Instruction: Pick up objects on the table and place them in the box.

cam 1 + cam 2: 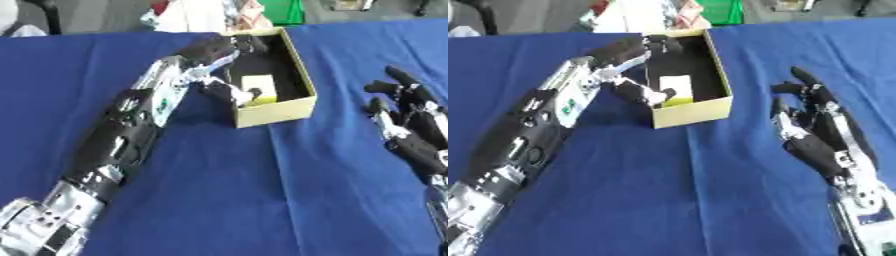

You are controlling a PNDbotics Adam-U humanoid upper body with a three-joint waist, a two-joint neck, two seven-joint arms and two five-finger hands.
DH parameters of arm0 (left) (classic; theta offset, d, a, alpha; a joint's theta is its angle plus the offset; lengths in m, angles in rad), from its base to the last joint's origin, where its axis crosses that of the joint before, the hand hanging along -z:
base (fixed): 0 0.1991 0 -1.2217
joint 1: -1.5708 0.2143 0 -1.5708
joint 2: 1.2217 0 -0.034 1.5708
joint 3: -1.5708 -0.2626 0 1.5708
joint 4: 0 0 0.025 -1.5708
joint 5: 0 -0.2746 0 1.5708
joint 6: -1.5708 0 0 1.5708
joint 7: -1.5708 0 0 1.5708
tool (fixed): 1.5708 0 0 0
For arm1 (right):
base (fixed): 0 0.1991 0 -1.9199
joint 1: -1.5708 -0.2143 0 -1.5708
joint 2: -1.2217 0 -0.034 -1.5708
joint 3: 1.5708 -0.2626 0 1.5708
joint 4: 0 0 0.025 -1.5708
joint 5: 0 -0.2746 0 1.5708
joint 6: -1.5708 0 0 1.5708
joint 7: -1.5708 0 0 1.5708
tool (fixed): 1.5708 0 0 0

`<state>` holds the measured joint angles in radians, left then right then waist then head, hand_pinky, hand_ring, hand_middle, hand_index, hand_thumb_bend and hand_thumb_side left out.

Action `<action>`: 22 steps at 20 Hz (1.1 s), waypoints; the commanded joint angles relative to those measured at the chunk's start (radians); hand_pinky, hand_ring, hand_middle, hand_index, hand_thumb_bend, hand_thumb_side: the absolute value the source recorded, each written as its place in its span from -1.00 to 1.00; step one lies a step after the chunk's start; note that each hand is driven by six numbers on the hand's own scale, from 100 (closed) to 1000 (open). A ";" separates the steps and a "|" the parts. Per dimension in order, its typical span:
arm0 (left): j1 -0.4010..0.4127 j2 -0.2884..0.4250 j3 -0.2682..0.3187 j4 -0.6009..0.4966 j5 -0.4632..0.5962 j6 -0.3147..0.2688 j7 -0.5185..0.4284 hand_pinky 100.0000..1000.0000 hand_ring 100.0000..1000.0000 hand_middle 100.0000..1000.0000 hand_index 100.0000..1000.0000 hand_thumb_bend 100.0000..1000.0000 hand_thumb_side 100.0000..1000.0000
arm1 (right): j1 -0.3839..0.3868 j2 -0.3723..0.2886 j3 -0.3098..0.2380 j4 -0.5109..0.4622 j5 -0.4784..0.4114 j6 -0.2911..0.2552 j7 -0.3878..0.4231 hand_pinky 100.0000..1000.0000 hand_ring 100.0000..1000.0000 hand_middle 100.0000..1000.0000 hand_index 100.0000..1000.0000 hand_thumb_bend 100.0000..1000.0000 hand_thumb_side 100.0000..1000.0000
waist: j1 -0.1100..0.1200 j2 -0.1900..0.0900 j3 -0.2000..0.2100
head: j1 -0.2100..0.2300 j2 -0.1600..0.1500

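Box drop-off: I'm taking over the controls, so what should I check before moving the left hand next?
1. Left hand over the box: ok.
2. Pale yellow object inside the box: ok.
3. Object released from the fingers: cannot tell, the thumb lies beside it.
4. Box upright on the blue cloth: ok.
5. Right hand open, clear of the box: ok.
6. More objects left to pick: none in view.

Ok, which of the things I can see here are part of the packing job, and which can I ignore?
Part of the job:
- box, open, on the blue table
- pale yellow block lying inside it
- left hand reaching over the box's left wall
- right hand, idle and open above the cloth to the right

Ignore:
- green object and white clutter beyond the far edge
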<state>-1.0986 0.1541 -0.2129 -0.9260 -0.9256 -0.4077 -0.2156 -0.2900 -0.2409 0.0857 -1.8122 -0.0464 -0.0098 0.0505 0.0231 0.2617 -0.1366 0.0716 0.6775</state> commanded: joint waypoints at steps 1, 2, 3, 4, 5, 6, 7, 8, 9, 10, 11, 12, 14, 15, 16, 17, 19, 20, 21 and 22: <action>-0.010 0.048 -0.014 -0.094 0.107 0.010 -0.005 0.67 0.69 0.78 0.91 -0.76 -0.25 | -0.007 -0.008 -0.014 -0.014 0.000 -0.002 -0.009 0.49 1.00 0.42 0.94 -1.00 -0.60 | -0.003 -0.016 0.009 | -0.014 -0.014; -0.002 0.065 -0.024 -0.136 0.155 0.017 -0.004 0.66 0.67 0.75 0.90 -0.87 -0.31 | -0.006 -0.010 -0.018 -0.013 0.001 -0.002 -0.012 0.49 1.00 0.42 0.93 -1.00 -0.61 | -0.003 -0.016 0.015 | -0.020 -0.014; 0.012 0.087 -0.035 -0.191 0.215 0.026 -0.003 0.65 0.66 0.73 0.90 -0.93 -0.34 | -0.005 -0.012 -0.021 -0.013 0.003 -0.003 -0.016 0.49 1.00 0.42 0.93 -1.00 -0.61 | -0.003 -0.015 0.023 | -0.027 -0.015; 0.030 0.111 -0.046 -0.249 0.277 0.040 -0.008 0.65 0.64 0.71 0.89 -0.99 -0.39 | -0.004 -0.013 -0.024 -0.013 0.005 -0.003 -0.019 0.49 1.00 0.42 0.93 -1.00 -0.61 | -0.004 -0.015 0.029 | -0.034 -0.015; 0.053 0.138 -0.055 -0.314 0.338 0.057 -0.015 0.64 0.64 0.70 0.89 -1.00 -0.40 | -0.004 -0.014 -0.027 -0.013 0.006 -0.003 -0.022 0.49 1.00 0.42 0.93 -1.00 -0.61 | -0.004 -0.015 0.036 | -0.040 -0.015; 0.077 0.165 -0.060 -0.380 0.396 0.077 -0.025 0.64 0.63 0.68 0.89 -1.00 -0.44 | -0.003 -0.015 -0.029 -0.013 0.007 -0.004 -0.024 0.49 1.00 0.42 0.93 -1.00 -0.62 | -0.005 -0.014 0.043 | -0.047 -0.016; 0.109 0.192 -0.058 -0.448 0.450 0.098 -0.033 0.64 0.63 0.67 0.88 -1.00 -0.46 | -0.003 -0.016 -0.031 -0.014 0.009 -0.004 -0.026 0.49 1.00 0.42 0.93 -1.00 -0.62 | -0.007 -0.014 0.050 | -0.053 -0.017; 0.141 0.216 -0.054 -0.510 0.499 0.121 -0.040 0.63 0.62 0.66 0.88 -1.00 -0.46 | -0.002 -0.017 -0.033 -0.014 0.010 -0.004 -0.028 0.49 1.00 0.42 0.93 -1.00 -0.62 | -0.008 -0.013 0.056 | -0.057 -0.018; 0.180 0.239 -0.046 -0.571 0.549 0.144 -0.045 0.63 0.62 0.65 0.88 -1.00 -0.46 | -0.001 -0.018 -0.036 -0.014 0.011 -0.004 -0.031 0.49 1.00 0.42 0.93 -1.00 -0.63 | -0.010 -0.013 0.063 | -0.061 -0.018; 0.215 0.257 -0.039 -0.623 0.593 0.168 -0.052 0.63 0.62 0.64 0.88 -1.00 -0.43 | -0.001 -0.018 -0.037 -0.014 0.012 -0.004 -0.033 0.49 1.00 0.42 0.93 -1.00 -0.63 | -0.012 -0.012 0.069 | -0.063 -0.018; 0.261 0.275 -0.027 -0.675 0.635 0.188 -0.058 0.63 0.61 0.64 0.88 -1.00 -0.42 | -0.002 -0.019 -0.039 -0.015 0.012 -0.005 -0.034 0.49 1.00 0.42 0.93 -1.00 -0.63 | -0.013 -0.011 0.076 | -0.065 -0.020; 0.302 0.288 -0.014 -0.720 0.671 0.208 -0.064 0.62 0.61 0.63 0.89 -1.00 -0.36 | -0.002 -0.019 -0.041 -0.016 0.013 -0.005 -0.036 0.49 1.00 0.42 0.93 -1.00 -0.64 | -0.015 -0.011 0.081 | -0.067 -0.021; 0.398 0.298 0.021 -0.791 0.750 0.244 -0.069 0.60 0.59 0.60 0.88 -1.00 -0.32 | -0.003 -0.019 -0.044 -0.018 0.014 -0.005 -0.039 0.49 1.00 0.42 0.93 -1.00 -0.64 | -0.020 -0.008 0.094 | -0.074 -0.021; 0.440 0.299 0.040 -0.819 0.787 0.262 -0.065 0.60 0.59 0.60 0.89 -1.00 -0.28 | -0.002 -0.019 -0.046 -0.018 0.014 -0.005 -0.041 0.49 1.00 0.42 0.93 -1.00 -0.64 | -0.023 -0.008 0.100 | -0.076 -0.021; 0.477 0.298 0.058 -0.843 0.818 0.277 -0.060 0.60 0.58 0.59 0.88 -1.00 -0.27 | -0.002 -0.020 -0.048 -0.018 0.015 -0.005 -0.043 0.49 1.00 0.42 0.93 -1.00 -0.64 | -0.025 -0.007 0.105 | -0.079 -0.020; 0.513 0.294 0.078 -0.862 0.842 0.291 -0.050 0.59 0.57 0.58 0.88 -1.00 -0.26 | 0.000 -0.020 -0.050 -0.018 0.015 -0.005 -0.045 0.49 1.00 0.42 0.93 -1.00 -0.64 | -0.027 -0.007 0.110 | -0.080 -0.018; 0.574 0.280 0.109 -0.887 0.873 0.314 -0.029 0.58 0.56 0.57 0.88 -1.00 -0.22 | 0.003 -0.020 -0.053 -0.018 0.016 -0.004 -0.049 0.49 1.00 0.42 0.93 -1.00 -0.63 | -0.028 -0.008 0.118 | -0.083 -0.013; 0.600 0.273 0.122 -0.896 0.881 0.322 -0.020 0.58 0.56 0.56 0.87 -1.00 -0.21 | 0.005 -0.020 -0.055 -0.018 0.016 -0.004 -0.051 0.49 1.00 0.42 0.93 -1.00 -0.63 | -0.029 -0.009 0.122 | -0.086 -0.011; 0.626 0.264 0.133 -0.904 0.887 0.328 -0.013 0.58 0.56 0.56 0.88 -1.00 -0.21 | 0.006 -0.020 -0.056 -0.018 0.017 -0.004 -0.052 0.49 1.00 0.42 0.93 -1.00 -0.64 | -0.030 -0.009 0.127 | -0.087 -0.008; 0.646 0.258 0.142 -0.912 0.891 0.332 -0.007 0.58 0.56 0.56 0.88 -1.00 -0.23 | 0.006 -0.021 -0.056 -0.018 0.017 -0.004 -0.053 0.49 1.00 0.42 0.93 -1.00 -0.67 | -0.031 -0.010 0.131 | -0.086 -0.006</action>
<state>-0.4444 0.4072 -0.0945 -1.8066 -0.0489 -0.0853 -0.2319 -0.2776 -0.2422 0.0371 -1.8123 -0.0361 -0.0130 0.0023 -0.0083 0.2703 -0.0042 -0.0111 0.6681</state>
